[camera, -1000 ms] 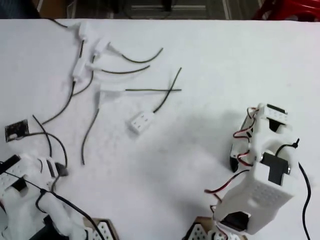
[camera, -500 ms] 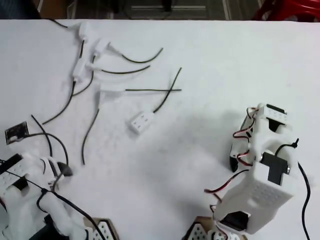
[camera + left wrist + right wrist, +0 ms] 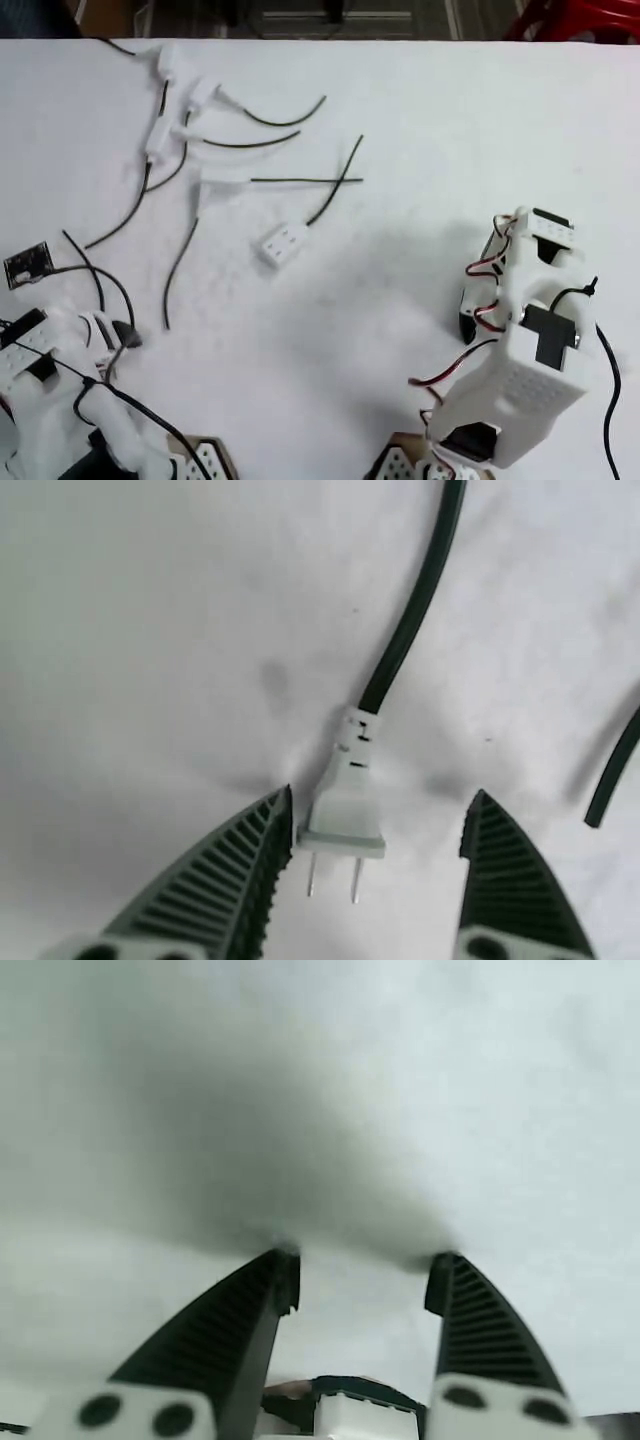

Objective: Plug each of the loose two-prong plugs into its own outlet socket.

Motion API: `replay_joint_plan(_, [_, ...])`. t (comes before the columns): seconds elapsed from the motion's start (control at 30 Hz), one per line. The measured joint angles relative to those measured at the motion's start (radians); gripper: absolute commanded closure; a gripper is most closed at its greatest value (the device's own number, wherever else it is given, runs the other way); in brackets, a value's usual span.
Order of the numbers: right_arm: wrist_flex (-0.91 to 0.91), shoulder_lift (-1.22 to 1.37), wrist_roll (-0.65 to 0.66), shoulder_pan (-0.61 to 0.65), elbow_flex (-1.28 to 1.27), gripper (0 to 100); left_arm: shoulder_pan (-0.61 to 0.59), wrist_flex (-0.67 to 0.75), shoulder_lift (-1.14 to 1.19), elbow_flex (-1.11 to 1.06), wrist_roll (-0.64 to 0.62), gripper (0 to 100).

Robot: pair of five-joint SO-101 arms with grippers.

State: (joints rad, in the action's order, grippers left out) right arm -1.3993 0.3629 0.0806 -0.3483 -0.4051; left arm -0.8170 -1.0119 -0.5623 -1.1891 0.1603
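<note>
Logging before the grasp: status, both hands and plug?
Left hand open, straddling white two-prong plug with dark cord, prongs toward hand. Right hand open over white table. Another dark cord end nearby, not touching.

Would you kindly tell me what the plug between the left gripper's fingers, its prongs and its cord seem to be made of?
The plug looks like moulded plastic, pale and matte. Its prongs seem metal: thin, flat, grey. The cord appears rubber or vinyl sheathed: dark, smooth, bending gently.

Matt plastic plug [image 3: 343, 815], shiny metal prongs [image 3: 311, 873], smooth dark cord [image 3: 410, 620], matt white tabletop [image 3: 420, 130]
</note>
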Motion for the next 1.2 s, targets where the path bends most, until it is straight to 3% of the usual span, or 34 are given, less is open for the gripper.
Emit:
replay_joint_plan(0.37, [0.000, 0.000, 0.000, 0.000, 0.000, 82.5, 0.000, 0.000, 0.000, 0.000, 0.000, 84])
replay_joint_plan(0.57, [0.000, 0.000, 0.000, 0.000, 0.000, 82.5, 0.000, 0.000, 0.000, 0.000, 0.049, 95])
replay_joint_plan(1.03, [0.000, 0.000, 0.000, 0.000, 0.000, 82.5, 0.005, 0.000, -0.003, 0.000, 0.106, 98])
replay_joint_plan(1.2, [0.000, 0.000, 0.000, 0.000, 0.000, 82.6, 0.120, 0.000, -0.005, 0.038, 0.092, 98])
